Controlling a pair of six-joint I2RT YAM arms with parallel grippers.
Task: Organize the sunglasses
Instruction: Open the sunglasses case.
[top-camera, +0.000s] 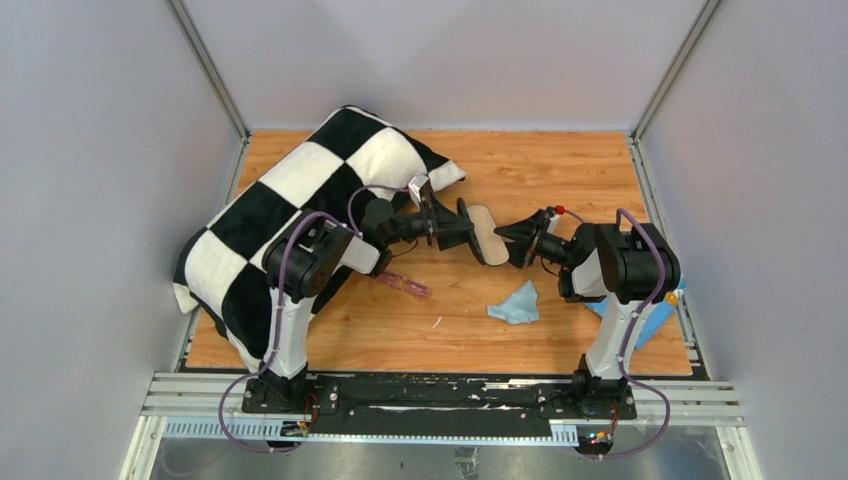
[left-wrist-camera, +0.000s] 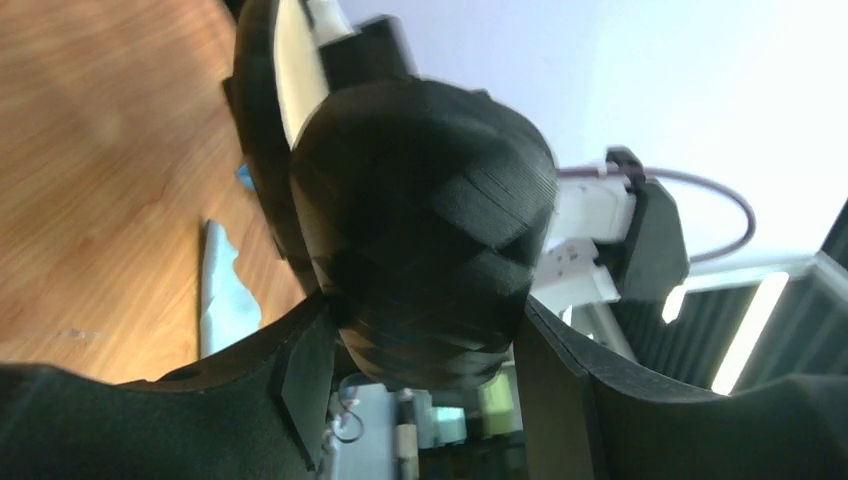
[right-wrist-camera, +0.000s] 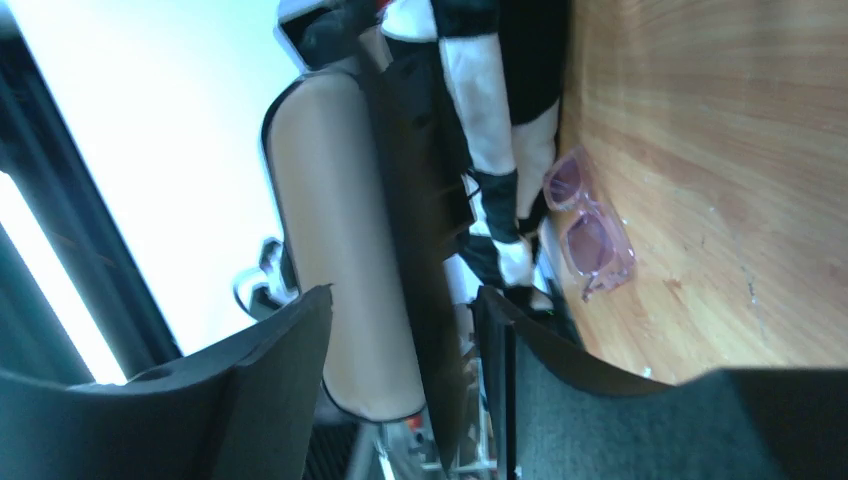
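Note:
The sunglasses (top-camera: 405, 286), a slim folded translucent pink pair, lie on the wooden table just below my left arm. They also show in the right wrist view (right-wrist-camera: 590, 232). The dark oval glasses case (top-camera: 487, 235) with tan lining is held open in the air between both grippers. My left gripper (top-camera: 455, 228) is shut on its dark rounded shell (left-wrist-camera: 420, 230), which fills the space between the fingers (left-wrist-camera: 300, 385). My right gripper (top-camera: 512, 238) is closing on the tan-lined half (right-wrist-camera: 340, 230) from the other side, its jaws straddling that half's edge.
A light blue cloth (top-camera: 517, 303) lies crumpled on the table in front of the case and also shows in the left wrist view (left-wrist-camera: 222, 290). A black-and-white checkered cushion (top-camera: 290, 200) covers the left side. A blue object (top-camera: 645, 322) lies by the right arm's base. Grey walls enclose the table.

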